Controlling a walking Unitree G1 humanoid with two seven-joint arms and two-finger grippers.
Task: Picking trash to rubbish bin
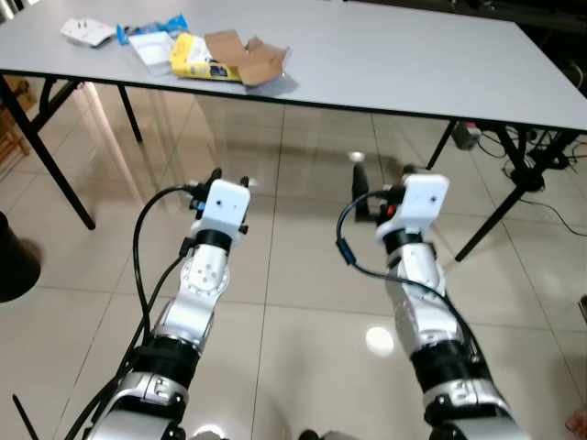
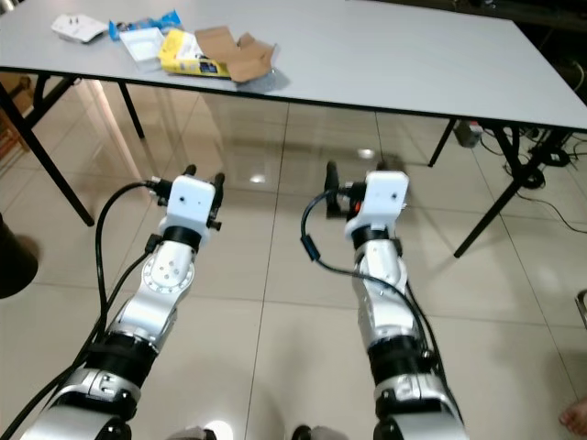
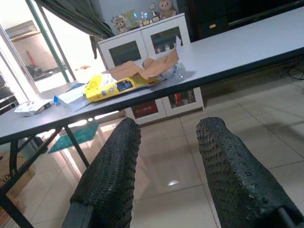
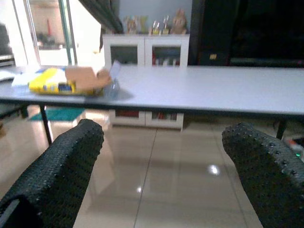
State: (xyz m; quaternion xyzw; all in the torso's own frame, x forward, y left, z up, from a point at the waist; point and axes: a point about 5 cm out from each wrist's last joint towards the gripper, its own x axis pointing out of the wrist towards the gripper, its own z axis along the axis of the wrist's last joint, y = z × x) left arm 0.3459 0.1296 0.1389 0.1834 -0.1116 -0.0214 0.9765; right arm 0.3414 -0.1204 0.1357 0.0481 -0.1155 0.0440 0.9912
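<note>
Trash lies in a cluster at the far left of the grey table (image 1: 394, 64): a torn brown cardboard piece (image 1: 243, 55), a yellow packet (image 1: 194, 57), a white plastic tray (image 1: 151, 48), a blue wrapper (image 1: 170, 25) and a white item (image 1: 87, 32). Crumpled clear plastic (image 1: 273, 82) rests beside the cardboard. My left gripper (image 1: 231, 177) is open and empty, held over the floor short of the table's near edge. My right gripper (image 1: 383, 179) is level with it, also open and empty. The left wrist view has the yellow packet (image 3: 111, 87) and cardboard (image 3: 147, 69) ahead, above the fingers.
Black table legs (image 1: 55, 170) slant down on the left and right (image 1: 495, 215). Cables and a stand base (image 1: 527, 174) lie under the table's right end. A dark round object (image 1: 11, 261) stands at the left edge. White cabinets (image 4: 142, 52) are beyond the table.
</note>
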